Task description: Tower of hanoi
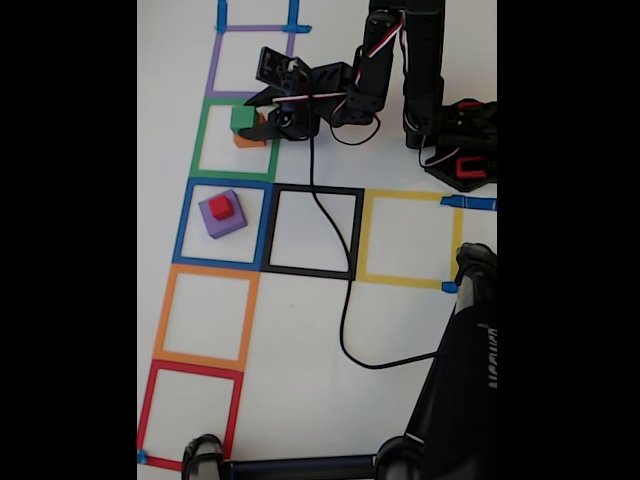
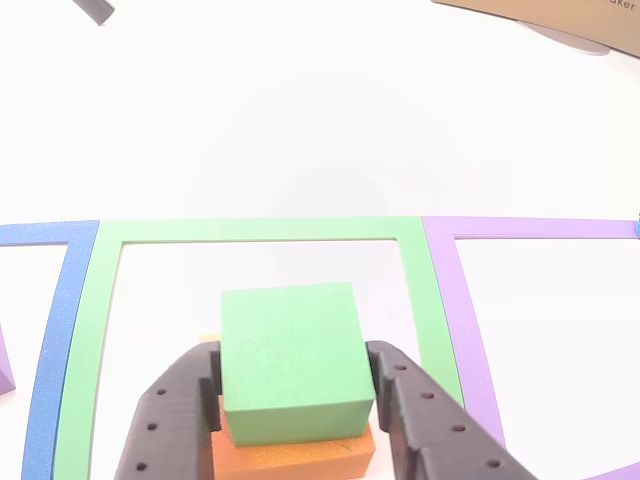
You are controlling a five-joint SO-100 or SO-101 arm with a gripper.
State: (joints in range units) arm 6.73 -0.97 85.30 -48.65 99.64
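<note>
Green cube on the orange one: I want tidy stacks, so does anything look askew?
Slightly. The green cube sits off-centre on the orange cube, with the gripper fingers at either side.

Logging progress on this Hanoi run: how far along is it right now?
Midway, it seems. Done: the red cube sits on the purple cube in the blue square. In hand: the gripper flanks the green cube, which sits on the orange cube in the green square; grip contact is unclear. Left: gathering all four into one stack.
</note>
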